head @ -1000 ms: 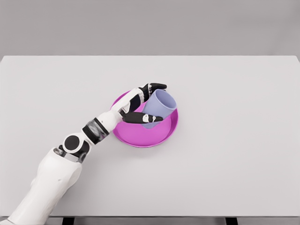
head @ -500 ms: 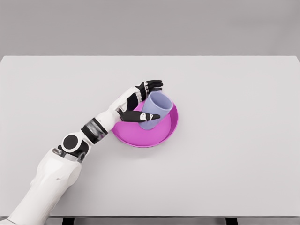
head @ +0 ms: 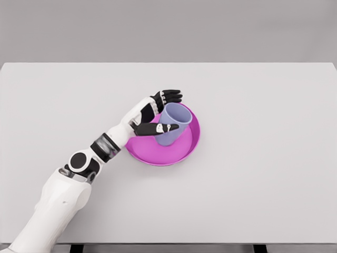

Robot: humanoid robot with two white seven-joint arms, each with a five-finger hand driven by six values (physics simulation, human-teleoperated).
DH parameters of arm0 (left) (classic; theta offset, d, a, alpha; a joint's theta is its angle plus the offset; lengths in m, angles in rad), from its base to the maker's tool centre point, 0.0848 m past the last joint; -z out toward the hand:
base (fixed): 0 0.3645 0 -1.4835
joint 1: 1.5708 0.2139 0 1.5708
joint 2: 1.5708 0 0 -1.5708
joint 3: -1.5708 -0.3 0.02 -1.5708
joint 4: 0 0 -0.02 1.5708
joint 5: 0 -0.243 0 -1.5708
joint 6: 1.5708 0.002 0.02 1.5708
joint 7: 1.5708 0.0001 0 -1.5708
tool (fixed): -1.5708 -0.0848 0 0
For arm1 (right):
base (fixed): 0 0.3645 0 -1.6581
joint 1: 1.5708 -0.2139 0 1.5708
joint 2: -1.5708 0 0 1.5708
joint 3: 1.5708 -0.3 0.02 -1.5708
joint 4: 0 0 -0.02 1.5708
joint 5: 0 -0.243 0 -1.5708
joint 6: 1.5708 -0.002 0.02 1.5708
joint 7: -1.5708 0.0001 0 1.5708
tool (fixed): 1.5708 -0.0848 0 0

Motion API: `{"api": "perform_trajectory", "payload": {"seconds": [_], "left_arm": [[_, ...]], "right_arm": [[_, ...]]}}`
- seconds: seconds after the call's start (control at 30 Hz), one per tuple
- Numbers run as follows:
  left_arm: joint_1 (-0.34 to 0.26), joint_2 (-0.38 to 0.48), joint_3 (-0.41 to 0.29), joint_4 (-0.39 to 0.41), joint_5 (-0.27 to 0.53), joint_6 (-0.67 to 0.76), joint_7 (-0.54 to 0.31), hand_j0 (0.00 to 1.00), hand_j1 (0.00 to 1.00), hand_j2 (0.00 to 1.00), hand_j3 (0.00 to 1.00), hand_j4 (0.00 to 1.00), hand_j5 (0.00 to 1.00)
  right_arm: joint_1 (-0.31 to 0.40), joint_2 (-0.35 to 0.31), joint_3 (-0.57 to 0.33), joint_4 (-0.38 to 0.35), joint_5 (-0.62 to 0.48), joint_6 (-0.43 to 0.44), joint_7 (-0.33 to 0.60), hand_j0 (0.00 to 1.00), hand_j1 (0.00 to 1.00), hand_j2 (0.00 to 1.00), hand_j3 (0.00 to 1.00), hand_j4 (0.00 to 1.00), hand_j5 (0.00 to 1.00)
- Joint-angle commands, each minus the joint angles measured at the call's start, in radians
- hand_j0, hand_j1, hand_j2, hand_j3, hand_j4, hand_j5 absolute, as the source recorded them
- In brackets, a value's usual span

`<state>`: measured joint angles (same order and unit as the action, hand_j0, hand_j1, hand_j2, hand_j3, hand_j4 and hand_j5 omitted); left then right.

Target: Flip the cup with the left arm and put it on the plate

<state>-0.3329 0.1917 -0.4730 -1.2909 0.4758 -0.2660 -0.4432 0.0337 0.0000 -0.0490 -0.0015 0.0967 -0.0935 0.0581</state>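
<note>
- Head view: a white table (head: 263,174) filled most of the picture, with a plain grey wall behind its far edge.
- A magenta plate (head: 185,148) lay a little left of the table's middle, flat on the surface.
- A lavender cup (head: 171,124) stood on the plate, mouth up, toward the plate's far right part. It looked close to upright, leaning slightly to the right, with its open rim facing up and away.
- The left arm (head: 63,197) came in from the near left corner and reached diagonally toward the plate, its forearm passing over the plate's left rim.
- The left hand (head: 152,116) sat at the cup's left side. Its fingers (head: 171,95) were spread and gently curved just beyond the cup's far left rim, with a small gap showing between them and the rim.
- The thumb (head: 158,128) stretched across the cup's near side, its tip lying over the cup wall; whether it pressed on the wall or only passed in front could not be told.
- The hand therefore looked loosened around the cup rather than clamped on it, fingers parted and apart from each other.
</note>
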Motion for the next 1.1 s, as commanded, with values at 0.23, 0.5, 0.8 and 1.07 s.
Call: {"api": "perform_trajectory", "payload": {"seconds": [0.23,0.5,0.8,1.07], "left_arm": [[0.003,-0.001,0.017,-0.007,0.017,-0.004,-0.006,0.85,0.85,0.85,0.85,0.85,0.85],[0.003,0.006,0.019,-0.013,0.015,-0.016,-0.006,0.91,0.91,0.91,0.91,0.91,0.91],[0.002,0.014,0.031,-0.028,0.014,-0.019,-0.006,0.91,0.91,0.91,0.91,0.91,0.91],[0.009,0.020,0.037,-0.031,0.009,-0.018,-0.006,0.92,0.92,0.92,0.92,0.92,0.92]], "right_arm": [[0.000,0.000,0.000,0.000,0.000,0.000,0.000,1.00,1.00,1.00,1.00,1.00,1.00],[0.000,0.000,0.000,0.000,0.000,0.000,0.000,1.00,1.00,1.00,1.00,1.00,1.00],[0.000,0.000,0.000,0.000,0.000,0.000,0.000,1.00,1.00,1.00,1.00,1.00,1.00],[0.000,0.000,0.000,0.000,0.000,0.000,0.000,1.00,1.00,1.00,1.00,1.00,1.00]]}}
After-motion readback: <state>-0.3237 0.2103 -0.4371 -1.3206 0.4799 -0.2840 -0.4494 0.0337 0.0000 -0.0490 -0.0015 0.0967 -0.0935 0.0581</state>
